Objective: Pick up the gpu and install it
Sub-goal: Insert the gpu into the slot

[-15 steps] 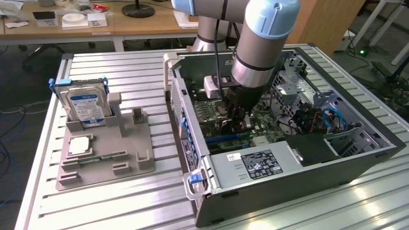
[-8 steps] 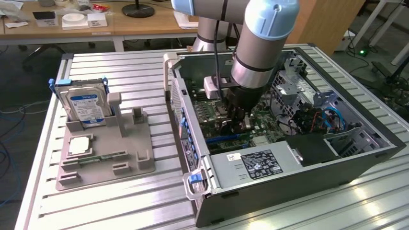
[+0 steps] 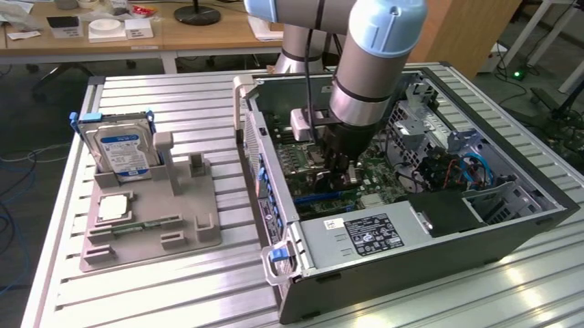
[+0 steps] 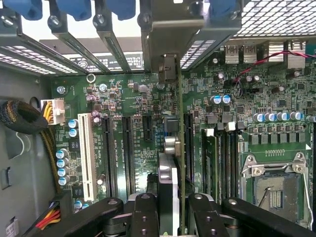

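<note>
The jaws (image 4: pixel 173 217) are clamped on the gpu (image 4: pixel 168 182), which stands on edge between the black fingers (image 4: pixel 143 217), its silver bracket end reaching toward the rear slot openings of the computer case (image 3: pixel 511 236). In the wrist view the card sits over the motherboard (image 4: pixel 143 98), just beside the long black expansion slots (image 4: pixel 127 148) and the white slot (image 4: pixel 88 155); I cannot tell whether it touches a slot. Room is tight: the case's rear wall and blue slot latches (image 4: pixel 74 7) lie close ahead, and the empty CPU socket (image 4: pixel 274 190) sits off to one side. In the exterior view the arm (image 3: pixel 374 61) reaches down into the open case on the table (image 3: pixel 182 294). The power supply label (image 3: pixel 370 234) carries print too small to read. Toward the exterior view's left, a grey holder (image 3: pixel 150 219) keeps the hard drive (image 3: pixel 123 150) upright, blue-white label facing out.
</note>
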You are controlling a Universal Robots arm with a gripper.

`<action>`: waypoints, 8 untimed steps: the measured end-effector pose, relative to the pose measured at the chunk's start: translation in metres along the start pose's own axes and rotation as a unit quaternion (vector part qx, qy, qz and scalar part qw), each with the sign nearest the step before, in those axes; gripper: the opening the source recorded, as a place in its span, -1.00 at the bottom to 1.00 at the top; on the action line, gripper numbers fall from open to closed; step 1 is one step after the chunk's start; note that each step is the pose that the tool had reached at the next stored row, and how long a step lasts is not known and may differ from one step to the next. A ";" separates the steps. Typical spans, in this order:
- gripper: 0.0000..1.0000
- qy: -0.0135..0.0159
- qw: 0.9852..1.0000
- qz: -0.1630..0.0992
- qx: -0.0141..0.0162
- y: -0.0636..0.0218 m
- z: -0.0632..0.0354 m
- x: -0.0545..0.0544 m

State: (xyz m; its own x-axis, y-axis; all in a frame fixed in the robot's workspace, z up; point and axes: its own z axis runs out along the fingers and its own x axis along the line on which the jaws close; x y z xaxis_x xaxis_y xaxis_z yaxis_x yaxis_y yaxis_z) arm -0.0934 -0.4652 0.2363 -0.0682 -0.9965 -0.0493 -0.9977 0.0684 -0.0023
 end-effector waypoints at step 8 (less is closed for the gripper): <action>-0.44 0.000 1.000 0.000 0.000 0.0018 0.0002 0.000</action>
State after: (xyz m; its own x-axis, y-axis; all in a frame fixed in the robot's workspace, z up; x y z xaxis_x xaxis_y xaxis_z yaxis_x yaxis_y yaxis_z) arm -0.0952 -0.4652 0.2361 -0.0681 -0.9965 -0.0493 -0.9977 0.0683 -0.0023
